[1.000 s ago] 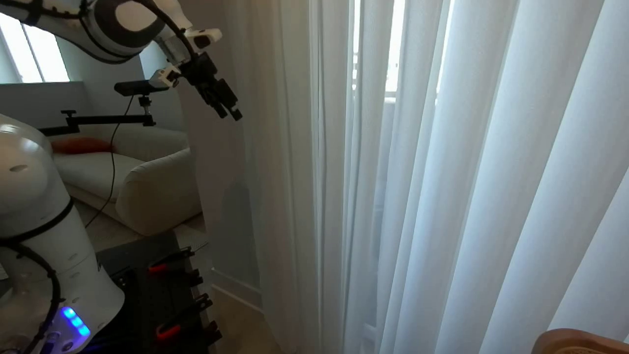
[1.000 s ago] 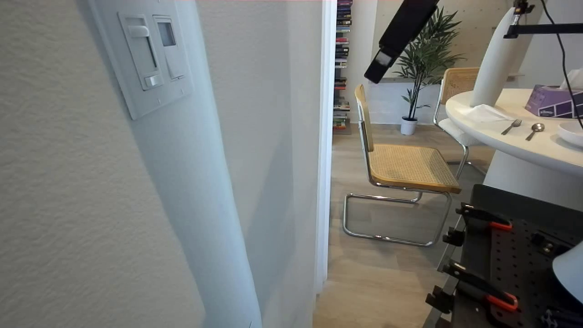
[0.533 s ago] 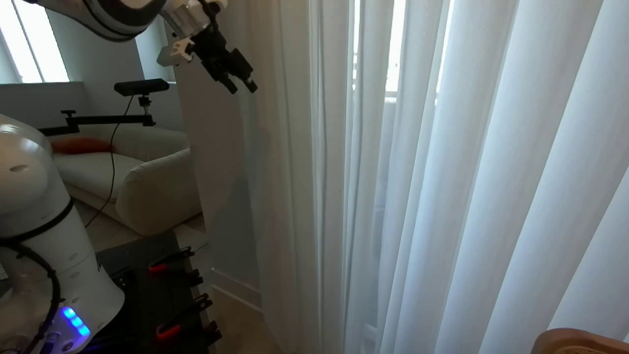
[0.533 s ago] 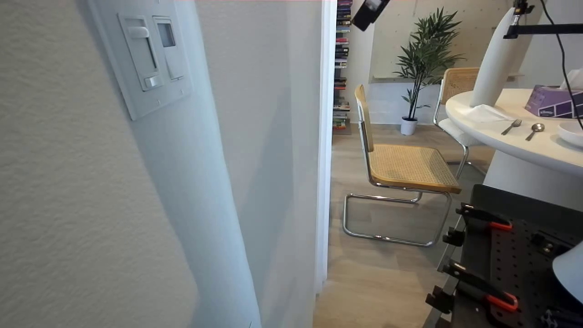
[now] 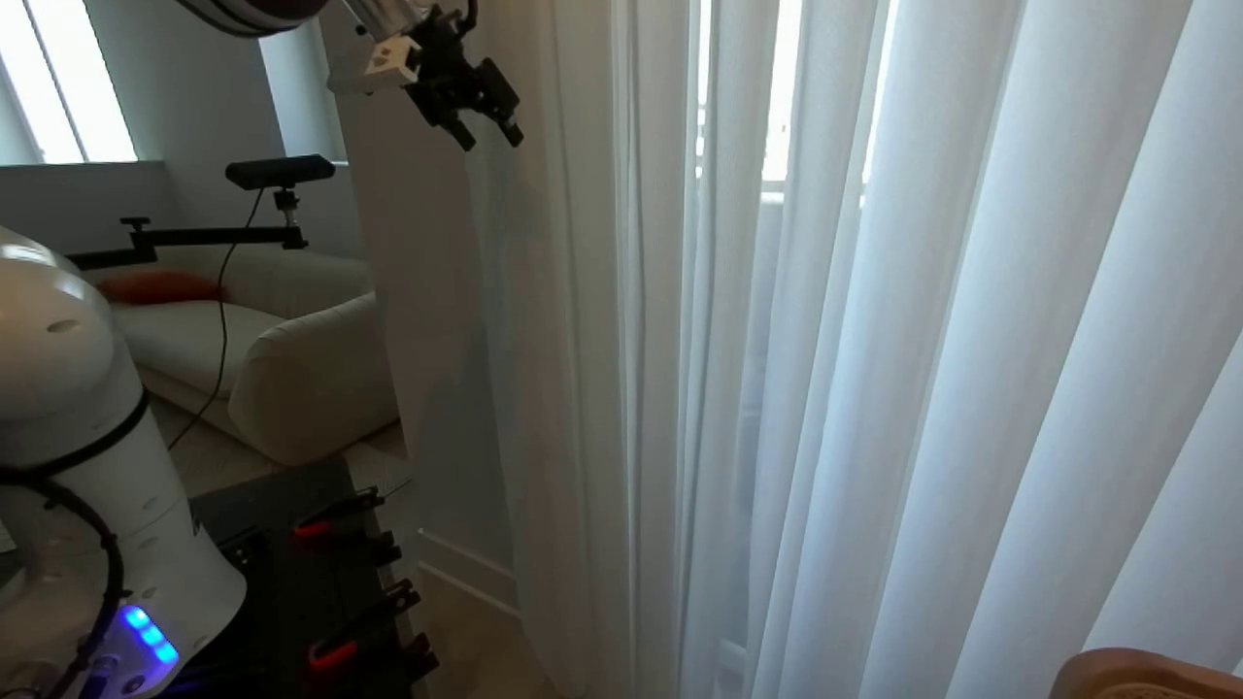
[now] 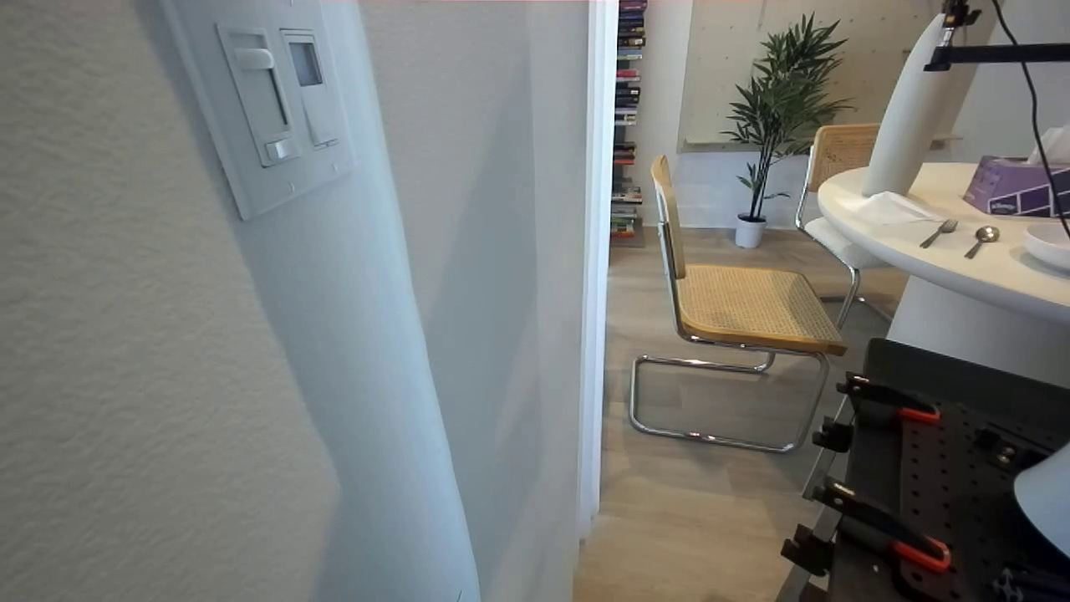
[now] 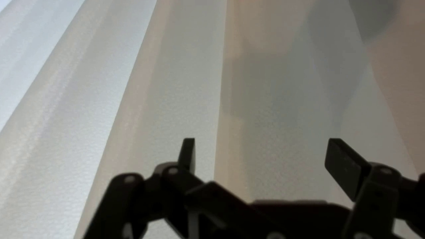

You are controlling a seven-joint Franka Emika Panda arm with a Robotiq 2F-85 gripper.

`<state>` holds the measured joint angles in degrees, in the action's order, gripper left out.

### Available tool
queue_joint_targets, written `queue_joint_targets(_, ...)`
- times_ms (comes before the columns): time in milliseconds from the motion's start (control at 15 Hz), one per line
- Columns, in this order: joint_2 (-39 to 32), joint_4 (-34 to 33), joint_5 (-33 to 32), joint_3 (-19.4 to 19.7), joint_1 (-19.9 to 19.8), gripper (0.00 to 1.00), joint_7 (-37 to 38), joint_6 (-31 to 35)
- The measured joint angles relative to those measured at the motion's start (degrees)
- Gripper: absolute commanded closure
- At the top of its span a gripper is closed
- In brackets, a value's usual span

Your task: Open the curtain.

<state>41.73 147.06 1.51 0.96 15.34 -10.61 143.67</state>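
The white, semi-sheer curtain (image 5: 923, 320) hangs in long vertical folds across the middle and right of an exterior view. Its folds fill most of the wrist view (image 7: 186, 83). My gripper (image 5: 492, 143) is near the upper left edge of the curtain in that exterior view, pointing down and to the right. In the wrist view the gripper (image 7: 261, 146) is open with a wide gap. Only fabric shows behind the gap, and nothing is held. The fingers look apart from the fabric, though the exact distance is hard to tell. The gripper is out of sight in the exterior view with the chairs.
A wall with a switch plate (image 6: 280, 104) fills the left of an exterior view. A cane chair (image 6: 756, 309) and a round table (image 6: 945, 259) stand beyond the black base plate (image 6: 953, 477). A camera arm (image 5: 214, 236) and sofa (image 5: 311, 379) are behind the robot. A brown chair back (image 5: 1141, 675) shows low right.
My gripper has moved up and right towards the curtain in an exterior view, and its fingers are still wide open. Its dark tip has left the top of the view with the chairs.
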Motion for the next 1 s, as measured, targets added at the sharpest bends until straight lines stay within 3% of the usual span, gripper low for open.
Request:
queue_joint_targets(267, -0.9, -0.9, 4.8, 2.2, 3.4, 0.00, -3.6, 0.9)
queue_joint_targets(1000, -2.0, -0.9, 14.8, 10.2, 15.8, 0.00, -11.5, 15.1)
